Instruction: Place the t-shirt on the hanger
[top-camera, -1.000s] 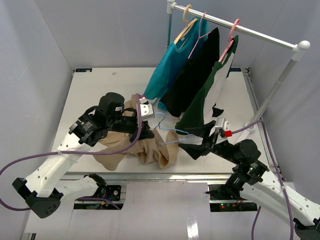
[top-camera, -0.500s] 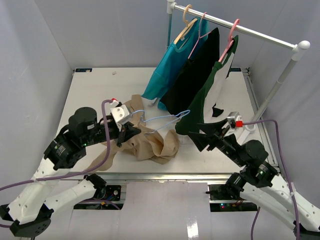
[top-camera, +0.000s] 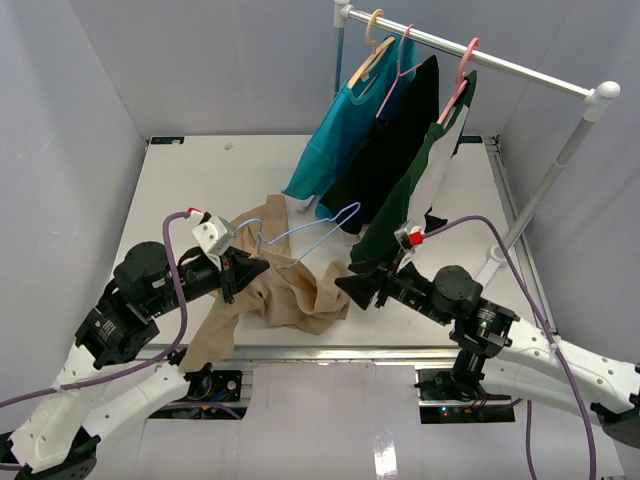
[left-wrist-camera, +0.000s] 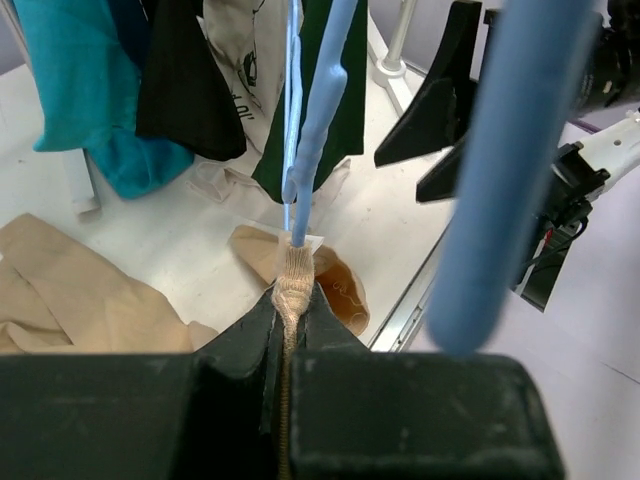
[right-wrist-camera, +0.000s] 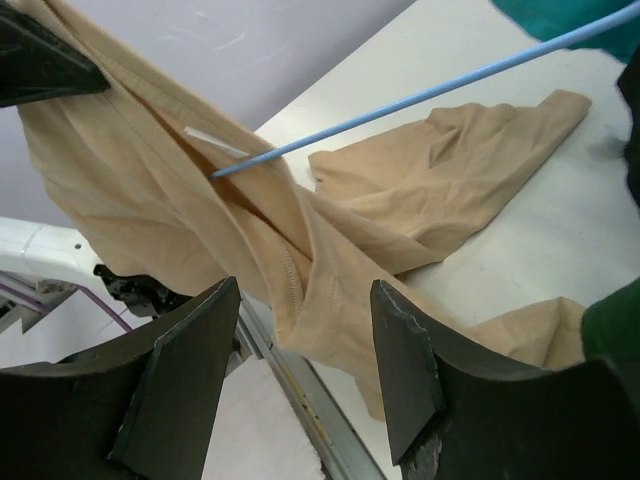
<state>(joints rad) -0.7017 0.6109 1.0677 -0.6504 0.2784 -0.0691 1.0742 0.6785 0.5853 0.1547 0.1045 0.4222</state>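
Broadly, the open room is on the left. The white table (top-camera: 190, 180) shows bare surface from its far-left corner down the left edge. The far-right side is crowded by a white garment rail (top-camera: 520, 70) carrying a teal shirt (top-camera: 325, 150), a black garment (top-camera: 385, 160) and a dark green shirt (top-camera: 400, 215).

The tan soft-fabric t-shirt (top-camera: 300, 300) sits at the near edge, about mid-width. Part of it is bunched on the table, and one fold hangs from the left gripper (top-camera: 258, 267) towards that edge. The thin light-blue wire hanger (top-camera: 305, 231) rises from that gripper, and one shoulder end lies close under the hems of the hung garments, so there is little room there.

The left wrist view shows what the overhead one cannot: the left jaws are pressed together on a ribbed edge of the tan fabric, and the blue wire runs down into the cloth just beyond the fingertips. We think the hanger may be caught in the same pinch, but the blur near the lens keeps us from being sure.

The right gripper (top-camera: 348, 280) hovers over the near edge, just below the green hem. Its own camera shows the jaws spread with nothing between them, facing the raised tan fold with the wire crossing above.
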